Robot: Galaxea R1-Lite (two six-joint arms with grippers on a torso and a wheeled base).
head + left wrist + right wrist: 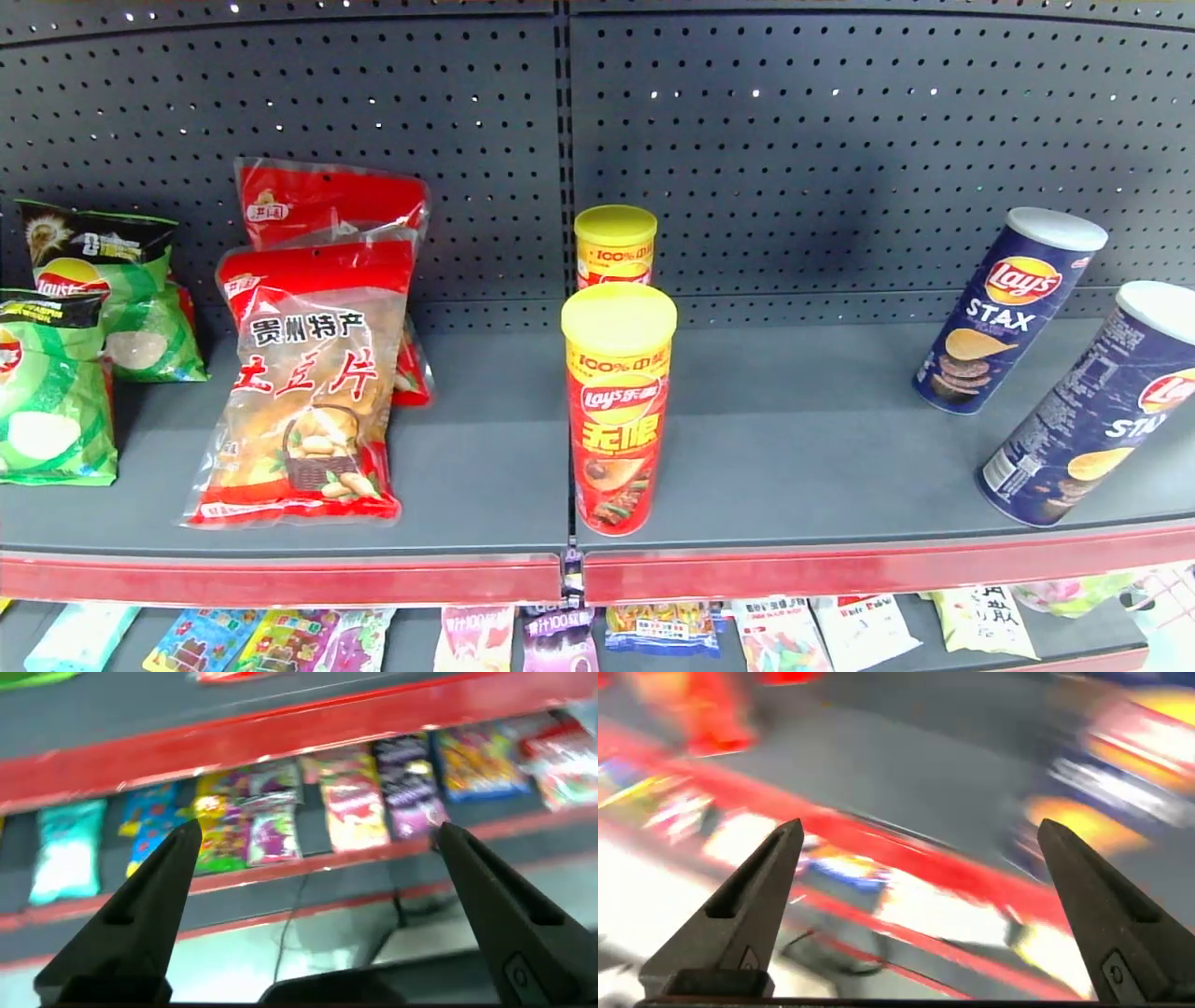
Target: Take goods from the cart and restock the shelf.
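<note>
The grey shelf (803,439) with a red front lip holds stocked goods. Two red chip cans with yellow lids (618,401) stand at the middle, one behind the other. Two dark blue chip cans (1013,308) are at the right. Red bags of potato slices (313,383) lean at the left, beside green chip bags (56,373). My left gripper (313,845) is open and empty, held in front of the lower shelf's candy packets (271,821). My right gripper (920,840) is open and empty, near the red shelf lip (906,859), with a blurred blue can (1130,775) beyond.
Free shelf floor lies between the red cans and the blue cans. A lower shelf (411,644) carries several small colourful packets. The perforated back panel (794,140) closes the shelf behind.
</note>
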